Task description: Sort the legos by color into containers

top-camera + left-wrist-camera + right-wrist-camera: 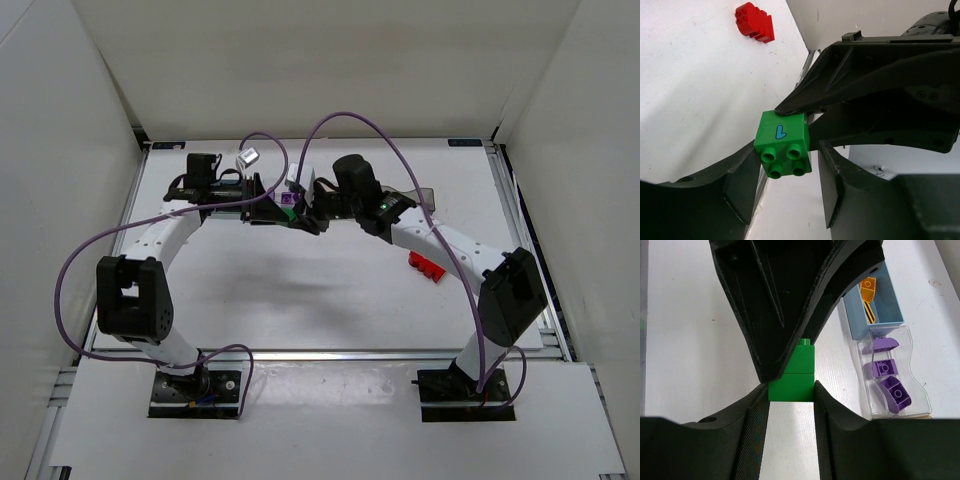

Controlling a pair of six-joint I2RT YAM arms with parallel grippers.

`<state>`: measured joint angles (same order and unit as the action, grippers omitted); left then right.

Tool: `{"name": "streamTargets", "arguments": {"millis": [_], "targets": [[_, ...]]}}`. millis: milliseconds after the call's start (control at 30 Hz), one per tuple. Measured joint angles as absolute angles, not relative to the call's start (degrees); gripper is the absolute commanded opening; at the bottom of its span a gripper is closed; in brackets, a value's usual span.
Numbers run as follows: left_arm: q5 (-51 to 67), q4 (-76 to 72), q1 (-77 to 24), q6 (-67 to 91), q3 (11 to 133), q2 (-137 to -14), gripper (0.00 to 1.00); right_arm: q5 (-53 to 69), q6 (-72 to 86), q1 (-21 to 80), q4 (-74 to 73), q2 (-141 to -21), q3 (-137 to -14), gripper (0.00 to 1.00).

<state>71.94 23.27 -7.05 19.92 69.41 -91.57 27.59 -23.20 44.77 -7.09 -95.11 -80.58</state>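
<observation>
From above no writing could be read. The white table (300, 300) lay bare across its near half, with walls on three sides, and the two arms met over its far middle. There the left pincer (283, 212) and the right pincer (310, 218) came nose to nose at the green brick (297, 217), which was too small in that view to judge either grip. The red brick (427, 266) lay on the table just beside the right forearm, and a smoky grey box (420, 193) stood behind that arm. In the left wrist view the green brick (783, 144) bore a blue numeral, a 1 or a 7, with the red brick (755, 22) well apart on open table. The left pincer (788, 150) had drawn in just beside the brick, with a sliver of light at one finger, so I could not tell whether it gripped. One of the right pincer's fingers (840, 85) pressed on the marked face. The right wrist view showed no writing. The right pincer (790, 386) was closed on the green brick (791, 380), touching both its sides. To the right stood the blue box (875, 329) holding a yellow brick (867, 290) and, just beside it, the clear box (914, 371) holding purple bricks (885, 367).
</observation>
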Motion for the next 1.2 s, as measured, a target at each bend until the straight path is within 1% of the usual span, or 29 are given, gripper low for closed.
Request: {"name": "streamTargets", "arguments": {"millis": [67, 167, 200, 333, 567, 667, 767, 900, 1033, 1100, 1200], "targets": [[71.94, 22.98, -7.05, 20.03, 69.41, -91.61, 0.57, 27.57, -23.2, 44.75, -7.09, -95.09, -80.58, 0.02], [71.59, 22.13, -7.03, 20.36, 69.43, -91.64, 0.5, 27.55, -23.2, 44.75, -6.76, -94.98, -80.4, 0.02], [71.55, 22.02, -7.03, 20.51, 69.43, -91.64, 0.45, 27.49, -23.29, 44.75, -6.46, -94.83, -80.09, 0.02], [71.57, 22.04, -7.14, 21.1, 69.43, -91.72, 0.37, 26.92, -23.99, 44.75, -5.39, -93.54, -78.19, 0.02], [72.53, 21.34, -7.4, 20.86, 69.45, -91.83, 0.34, 26.17, -24.64, 43.62, -5.45, -88.53, -71.5, 0.01], [72.49, 20.49, -6.15, 20.84, 69.45, -91.83, 0.31, 25.63, -24.91, 41.43, -7.73, -86.56, -68.36, 0.01], [70.96, 19.77, -4.58, 20.56, 69.56, -91.83, 0.31, 24.73, -25.54, 38.54, -10.22, -84.77, -66.06, 0.01], [65.19, 23.59, -4.86, 16.93, 75.29, -92.84, 0.3, 23.14, -24.91, 34.13, -12.73, -83.02, -65.32, 0.01], [55.27, 26.96, -9.54, 12.38, 84.97, -95.98, 0.28, 21.19, -21.32, 29.63, -14.04, -83.37, -66.43, 0.01], [50.09, 28.42, -12.25, 10.7, 89.27, -98.41, 0.25, 20.18, -19.38, 28.25, -14.52, -84.79, -68.53, 0.01], [42.76, 30.65, -15.92, 8.86, 95.35, -103.22, 0.25, 19.51, -14.57, 27.31, -15.59, -88.92, -74.59, 0.01]]}}
